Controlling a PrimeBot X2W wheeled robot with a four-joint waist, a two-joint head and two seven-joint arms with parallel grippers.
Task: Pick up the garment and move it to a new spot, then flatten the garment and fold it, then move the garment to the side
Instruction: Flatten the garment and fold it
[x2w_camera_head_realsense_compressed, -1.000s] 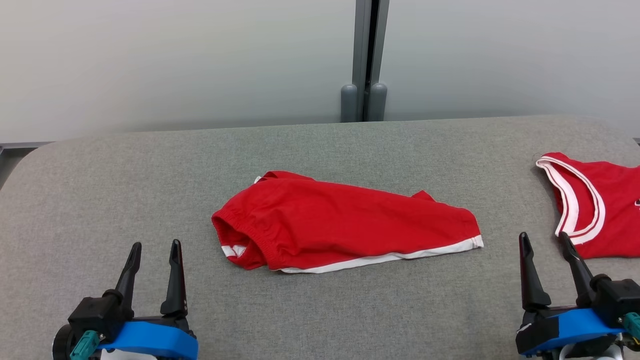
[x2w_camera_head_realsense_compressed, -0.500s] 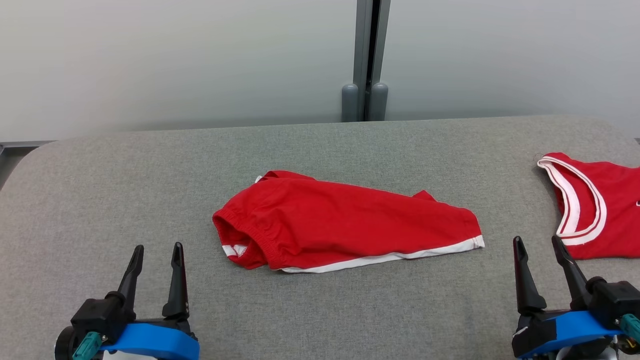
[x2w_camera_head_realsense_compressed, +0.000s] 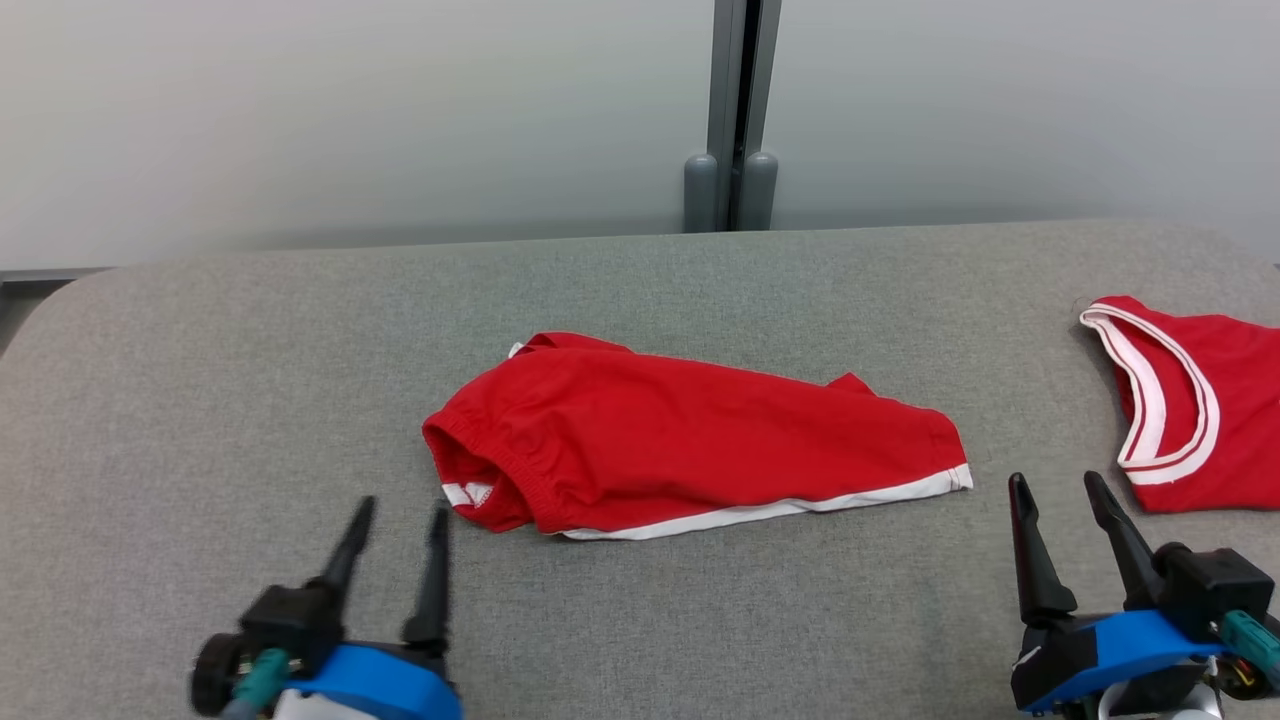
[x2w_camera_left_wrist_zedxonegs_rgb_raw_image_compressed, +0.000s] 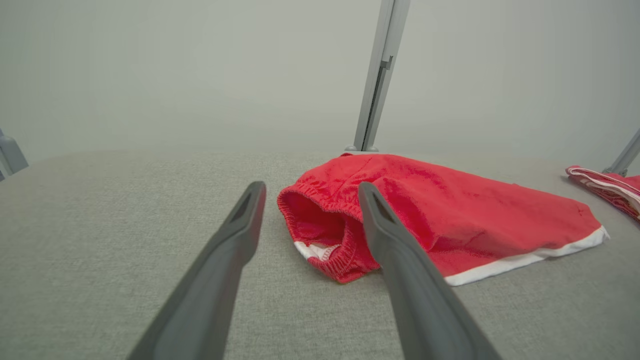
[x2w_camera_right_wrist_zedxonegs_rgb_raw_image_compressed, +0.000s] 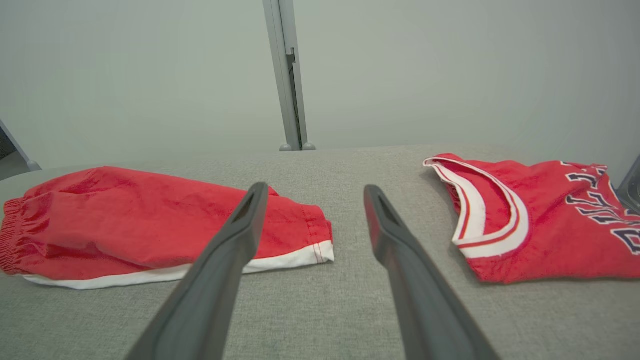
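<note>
Looks like a lab: grey padded table (x2w_camera_head_realsense_compressed: 200, 350), bare pale wall panels (x2w_camera_head_realsense_compressed: 350, 120) behind the table, split by a metal post (x2w_camera_head_realsense_compressed: 738, 80)

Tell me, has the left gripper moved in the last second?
Yes. The left gripper has slid right in the head view, toward the waistband end of the shorts, which lie where they were.

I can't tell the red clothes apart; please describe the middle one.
On the grey padded table, before the grey post, lie red shorts. They have an elastic waistband and a white hem; the red jersey to the right has a striped collar and lettering.
</note>
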